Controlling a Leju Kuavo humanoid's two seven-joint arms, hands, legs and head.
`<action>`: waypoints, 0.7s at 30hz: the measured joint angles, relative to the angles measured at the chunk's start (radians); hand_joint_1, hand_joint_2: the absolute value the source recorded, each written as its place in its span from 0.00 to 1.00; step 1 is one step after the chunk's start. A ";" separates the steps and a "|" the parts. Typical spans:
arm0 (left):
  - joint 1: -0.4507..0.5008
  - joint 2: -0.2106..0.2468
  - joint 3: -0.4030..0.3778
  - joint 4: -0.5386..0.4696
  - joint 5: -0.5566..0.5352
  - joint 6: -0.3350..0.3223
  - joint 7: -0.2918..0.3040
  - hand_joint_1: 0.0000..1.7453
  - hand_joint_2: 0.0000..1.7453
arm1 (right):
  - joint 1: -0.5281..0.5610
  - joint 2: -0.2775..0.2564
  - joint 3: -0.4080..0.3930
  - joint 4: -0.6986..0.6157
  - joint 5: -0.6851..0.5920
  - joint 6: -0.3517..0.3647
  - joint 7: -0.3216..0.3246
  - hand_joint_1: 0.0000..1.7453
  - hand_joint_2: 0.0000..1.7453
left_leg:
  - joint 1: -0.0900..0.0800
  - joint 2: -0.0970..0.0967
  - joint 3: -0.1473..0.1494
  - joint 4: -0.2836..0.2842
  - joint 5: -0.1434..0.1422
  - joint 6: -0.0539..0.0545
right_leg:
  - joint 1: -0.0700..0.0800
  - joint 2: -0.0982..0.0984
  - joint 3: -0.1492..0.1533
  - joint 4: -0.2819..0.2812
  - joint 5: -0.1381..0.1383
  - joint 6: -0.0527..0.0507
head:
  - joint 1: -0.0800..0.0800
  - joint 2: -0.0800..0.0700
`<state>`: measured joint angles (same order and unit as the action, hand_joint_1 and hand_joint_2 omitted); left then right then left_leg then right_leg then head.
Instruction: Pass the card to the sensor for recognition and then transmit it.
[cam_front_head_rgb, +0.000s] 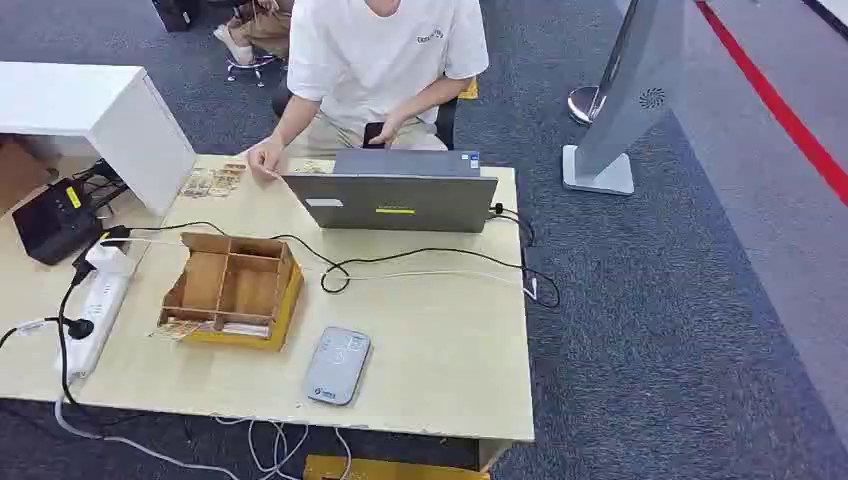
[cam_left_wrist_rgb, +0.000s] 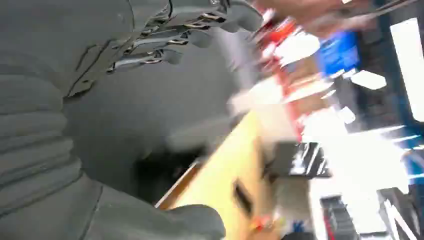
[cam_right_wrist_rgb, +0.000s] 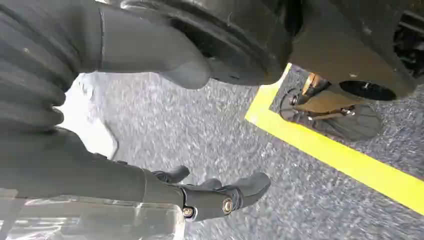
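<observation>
1. Torn brownish scraps show on the table (cam_front_head_rgb: 440, 370) at the near left corner of the wooden tray (cam_front_head_rgb: 232, 290), with the grey sensor (cam_front_head_rgb: 338, 365) just beside the tray's other near corner.
2. Left hand (cam_left_wrist_rgb: 165, 35) shows blurred in its wrist view, fingers spread apart and carrying nothing, with the table edge beyond it.
3. Right hand (cam_right_wrist_rgb: 210, 195) hangs over grey carpet by a yellow floor line, fingers loosely apart, empty too.
4. Step in hand, as I read it: raise the open left hand to take a card from the person. Neither hand is over the table yet.
5. Doing it well likely means taking the card from the person's hand by its free edge before swinging to the sensor.
6. Whether any cards lie along the tray's near wall, and which face would be up, is too small to tell.
7. Person (cam_front_head_rgb: 380, 60) sits behind the laptop (cam_front_head_rgb: 395, 195), one hand near more brownish scraps at the far edge.
</observation>
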<state>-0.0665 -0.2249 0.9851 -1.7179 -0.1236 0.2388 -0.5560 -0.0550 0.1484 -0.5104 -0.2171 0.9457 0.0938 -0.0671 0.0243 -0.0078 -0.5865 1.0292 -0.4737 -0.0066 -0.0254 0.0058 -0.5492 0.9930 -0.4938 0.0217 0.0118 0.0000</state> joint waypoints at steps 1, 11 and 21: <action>-0.019 0.024 -0.114 -0.031 -0.097 0.086 0.020 0.00 1.00 | -0.003 0.000 0.004 0.000 0.004 0.000 -0.002 0.00 1.00 | 0.000 -0.003 -0.001 0.000 0.001 0.000 | 0.000 -0.003 0.002 0.000 0.001 0.000 | 0.000 0.000; -0.145 0.208 -0.556 -0.054 -0.417 0.230 0.142 0.00 1.00 | -0.018 0.003 0.022 0.002 0.018 0.000 0.008 0.00 1.00 | 0.000 0.003 -0.001 -0.001 0.004 -0.003 | 0.001 0.003 -0.001 0.001 0.005 -0.003 | 0.000 0.000; -0.551 0.447 -0.796 0.555 -1.151 0.229 0.568 0.00 1.00 | -0.050 0.040 0.007 0.005 -0.030 -0.075 0.073 0.00 1.00 | 0.003 0.007 -0.001 -0.001 0.008 -0.007 | 0.002 0.009 -0.002 0.003 0.010 -0.005 | 0.000 0.000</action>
<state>-0.6170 0.2217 0.1889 -1.1632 -1.2741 0.4673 0.0125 -0.1046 0.1881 -0.5031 -0.2117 0.9156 0.0187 0.0061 0.0269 -0.0005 -0.5880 1.0282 -0.4654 -0.0132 -0.0229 0.0147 -0.5513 0.9959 -0.4833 0.0169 0.0122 0.0000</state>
